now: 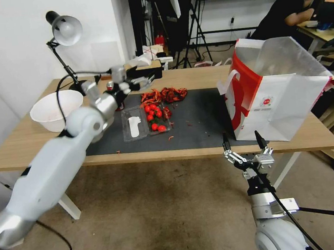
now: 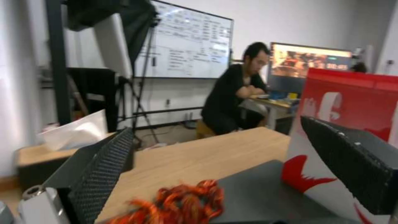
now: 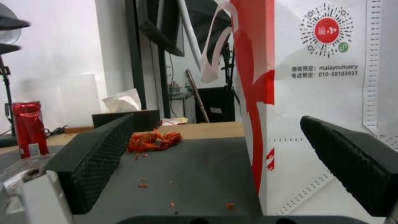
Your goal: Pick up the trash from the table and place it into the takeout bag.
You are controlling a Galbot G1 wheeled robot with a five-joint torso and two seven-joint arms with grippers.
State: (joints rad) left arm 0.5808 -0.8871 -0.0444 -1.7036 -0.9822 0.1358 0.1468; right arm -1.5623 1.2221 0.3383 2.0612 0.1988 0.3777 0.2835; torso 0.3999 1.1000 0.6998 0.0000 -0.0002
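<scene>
At the left end of the long light-wood table [image 1: 25, 140] a big white bowl [image 1: 54, 109] sits under a black desk lamp [image 1: 63, 32]. The left gripper [image 1: 143, 81] hangs out over the far edge of the dark grey mat [image 1: 202, 117], jaws spread and holding nothing, above a heap of red-orange shells [image 1: 164, 95]. Beneath the forearm lies a clear plastic tray [image 1: 142, 121] of small red tomatoes. The red soda can [image 3: 27, 127] stands behind the arm, largely hidden from the head camera. Further right stands the large white paper takeout bag with red side panels [image 1: 276, 101], mouth open. The right gripper [image 1: 243, 140] waits low at the table's near edge just before the bag, fingers apart and empty.

My worry: loose shells could scatter when pinched, and a low swing could nudge the light bag over. The bag's inside cannot be seen.
</scene>
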